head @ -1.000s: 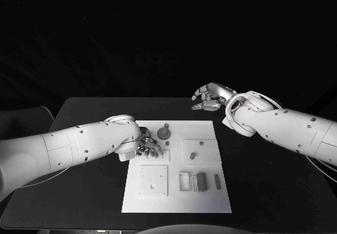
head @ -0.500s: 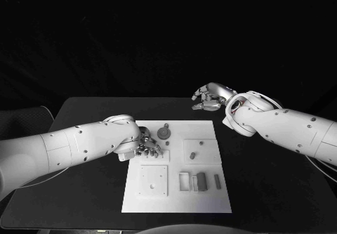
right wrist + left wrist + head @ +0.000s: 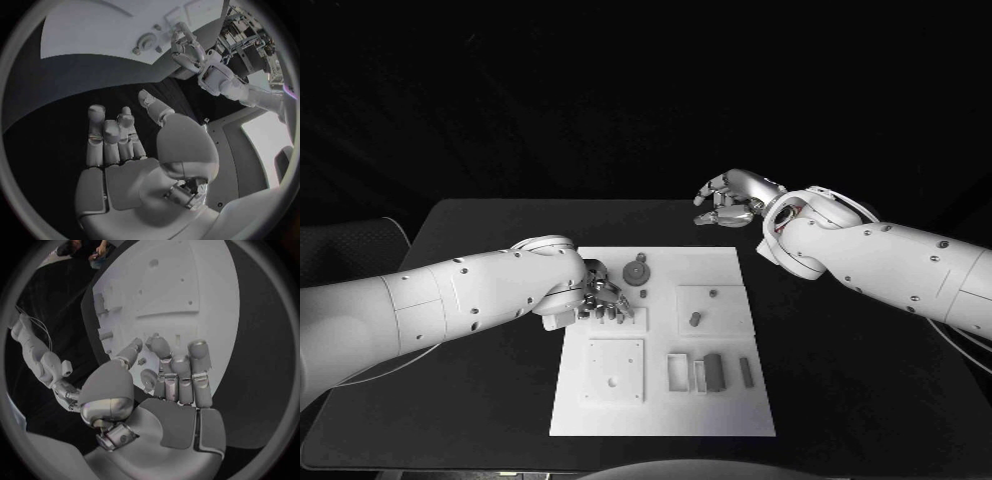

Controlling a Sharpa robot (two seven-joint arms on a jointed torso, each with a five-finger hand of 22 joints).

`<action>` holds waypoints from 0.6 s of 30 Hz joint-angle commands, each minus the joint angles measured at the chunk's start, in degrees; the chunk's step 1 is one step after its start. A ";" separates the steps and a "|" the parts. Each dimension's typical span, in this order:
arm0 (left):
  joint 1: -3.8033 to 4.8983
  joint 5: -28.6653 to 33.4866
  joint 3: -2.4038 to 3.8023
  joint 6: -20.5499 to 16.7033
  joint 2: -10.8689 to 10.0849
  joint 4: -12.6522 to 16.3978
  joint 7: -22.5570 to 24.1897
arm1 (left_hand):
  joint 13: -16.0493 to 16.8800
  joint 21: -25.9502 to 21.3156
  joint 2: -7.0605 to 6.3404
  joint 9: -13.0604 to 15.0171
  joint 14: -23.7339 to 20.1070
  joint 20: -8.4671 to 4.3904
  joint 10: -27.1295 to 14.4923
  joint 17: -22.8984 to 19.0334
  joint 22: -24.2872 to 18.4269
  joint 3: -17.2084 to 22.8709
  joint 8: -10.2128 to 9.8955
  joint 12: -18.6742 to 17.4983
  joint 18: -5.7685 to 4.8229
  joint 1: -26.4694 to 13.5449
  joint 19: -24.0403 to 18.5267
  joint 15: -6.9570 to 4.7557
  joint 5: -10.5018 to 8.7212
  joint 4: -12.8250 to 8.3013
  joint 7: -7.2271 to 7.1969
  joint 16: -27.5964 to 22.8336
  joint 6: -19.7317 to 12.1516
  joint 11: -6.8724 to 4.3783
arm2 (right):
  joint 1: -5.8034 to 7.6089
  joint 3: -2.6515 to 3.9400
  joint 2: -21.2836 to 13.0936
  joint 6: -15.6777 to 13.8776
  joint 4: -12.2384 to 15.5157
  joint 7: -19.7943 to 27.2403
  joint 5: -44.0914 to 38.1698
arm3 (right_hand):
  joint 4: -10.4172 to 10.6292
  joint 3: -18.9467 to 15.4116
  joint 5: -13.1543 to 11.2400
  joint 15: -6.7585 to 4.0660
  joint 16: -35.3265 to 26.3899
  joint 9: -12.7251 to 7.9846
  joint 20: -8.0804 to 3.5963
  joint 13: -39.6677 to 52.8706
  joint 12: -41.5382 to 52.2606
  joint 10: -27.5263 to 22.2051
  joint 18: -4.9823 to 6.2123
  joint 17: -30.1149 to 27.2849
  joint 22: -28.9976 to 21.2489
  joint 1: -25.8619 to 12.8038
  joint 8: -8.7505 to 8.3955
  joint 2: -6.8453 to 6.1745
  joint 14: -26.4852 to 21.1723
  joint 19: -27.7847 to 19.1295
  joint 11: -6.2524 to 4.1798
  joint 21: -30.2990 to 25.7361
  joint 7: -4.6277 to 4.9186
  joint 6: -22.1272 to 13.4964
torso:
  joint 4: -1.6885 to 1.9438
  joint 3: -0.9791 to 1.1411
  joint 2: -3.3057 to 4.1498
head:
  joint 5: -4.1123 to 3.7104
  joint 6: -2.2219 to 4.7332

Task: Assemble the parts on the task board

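The white task board lies in the middle of the black table. My left hand hangs over the board's far-left part, fingers pointing down at it. In the left wrist view its fingers stretch out above the board, thumb apart, and a small peg stands between thumb and fingers; nothing is plainly held. A round grey part sits just right of that hand. My right hand hovers over bare table beyond the board's far right corner, fingers loose and holding nothing.
Two grey pegs stand in a square recess right of centre. A square plate lies at the board's near left, and grey blocks lie beside a slot at the near right.
The left hand's fingers have shifted very slightly over the board. The right arm has not moved.
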 commanded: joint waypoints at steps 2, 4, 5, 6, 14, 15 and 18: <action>-0.04 -0.05 -0.01 -1.16 0.16 -0.03 0.76 | -0.15 -0.25 0.63 -0.03 -1.13 -0.56 -2.08 -0.13 0.95 -0.12 -0.33 0.16 2.21 -0.01 -0.27 -0.91 -0.08 -0.49 -2.02 0.17 3.89 -0.97 | 0.00 0.03 0.04 0.80 -0.01 0.06 0.04 | 0.33 0.00 0.24 -0.22 -0.22 -0.09 -0.57 -0.10 0.31 -0.35 2.34 0.07 0.36 -0.31 -0.32 0.11 0.13 -0.02 0.06 -0.18 0.55 -0.19 | 0.00 -0.02 0.00 | -0.01 0.01; -0.04 -0.05 -0.01 -1.08 0.30 -0.08 0.80 | -0.20 -0.30 0.92 -0.05 -1.15 -0.54 -2.12 -0.18 0.93 -0.19 -0.37 0.13 2.19 -0.05 -0.29 -0.88 -0.07 -0.56 -1.99 0.14 3.86 -0.94 | 0.00 0.03 0.10 0.84 -0.05 0.06 0.04 | 0.33 0.00 0.23 -0.22 -0.22 -0.09 -0.57 -0.11 0.32 -0.35 2.34 0.08 0.36 -0.31 -0.32 0.11 0.13 -0.02 0.06 -0.18 0.55 -0.19 | 0.01 -0.03 0.00 | -0.03 0.00; -0.04 -0.05 -0.01 -0.99 0.37 -0.11 0.79 | -0.24 -0.33 1.13 -0.07 -1.16 -0.52 -2.13 -0.22 0.92 -0.24 -0.40 0.11 2.19 -0.09 -0.32 -0.87 -0.07 -0.61 -1.98 0.12 3.84 -0.92 | 0.00 0.03 0.10 0.84 -0.06 0.05 0.04 | 0.33 0.00 0.23 -0.22 -0.22 -0.10 -0.57 -0.11 0.32 -0.35 2.34 0.08 0.36 -0.31 -0.32 0.11 0.13 -0.02 0.06 -0.18 0.55 -0.19 | 0.00 -0.03 0.00 | -0.05 -0.01; -0.04 -0.05 -0.01 -0.95 0.45 -0.14 0.76 | -0.25 -0.35 1.19 -0.08 -1.17 -0.52 -2.14 -0.23 0.91 -0.26 -0.41 0.10 2.18 -0.10 -0.33 -0.86 -0.07 -0.64 -1.97 0.12 3.83 -0.92 | 0.00 0.03 0.12 0.86 -0.06 0.05 0.04 | 0.33 0.00 0.23 -0.22 -0.22 -0.10 -0.57 -0.12 0.33 -0.35 2.34 0.08 0.36 -0.31 -0.32 0.12 0.13 -0.02 0.06 -0.18 0.55 -0.20 | 0.00 -0.01 0.00 | -0.05 -0.01; -0.04 -1.12 -0.02 -1.17 0.73 -0.33 0.58 | -0.38 -0.44 1.49 -0.14 -1.20 -0.48 -2.20 -0.35 0.88 -0.52 -0.52 0.05 2.16 -0.46 -0.38 -0.80 -0.05 -0.66 -1.91 0.07 3.76 -0.86 | 0.00 0.03 0.12 0.96 -0.06 0.01 0.04 | 0.33 0.01 0.23 -0.22 -0.21 -0.10 -0.57 -0.15 0.36 -0.36 2.34 0.09 0.37 -0.30 -0.32 0.14 0.13 -0.01 0.06 -0.18 0.55 -0.19 | 0.00 0.01 0.00 | -0.04 -0.02; -0.04 -1.12 -0.02 -1.27 0.77 -0.35 0.57 | -0.39 -0.45 1.50 -0.14 -1.20 -0.48 -2.20 -0.35 0.88 -0.54 -0.53 0.04 2.15 -0.49 -0.39 -0.80 -0.05 -0.65 -1.91 0.07 3.76 -0.86 | 0.00 0.03 0.13 0.96 -0.06 0.01 0.04 | 0.34 0.01 0.23 -0.22 -0.21 -0.10 -0.57 -0.15 0.36 -0.36 2.34 0.09 0.37 -0.31 -0.32 0.14 0.13 -0.01 0.06 -0.18 0.55 -0.19 | 0.00 0.01 0.00 | -0.04 -0.02; -0.04 -1.16 -0.02 -1.27 0.88 -0.42 0.58 | -0.42 -0.48 1.53 -0.16 -1.21 -0.47 -2.22 -0.38 0.87 -0.58 -0.55 0.03 2.15 -0.60 -0.40 -0.79 -0.05 -0.61 -1.90 0.06 3.75 -0.85 | 0.00 0.03 0.13 0.98 -0.06 -0.01 0.04 | 0.34 0.00 0.23 -0.21 -0.21 -0.11 -0.57 -0.16 0.37 -0.37 2.34 0.09 0.37 -0.32 -0.32 0.15 0.13 -0.02 0.07 -0.18 0.55 -0.19 | -0.02 0.00 0.00 | -0.07 0.02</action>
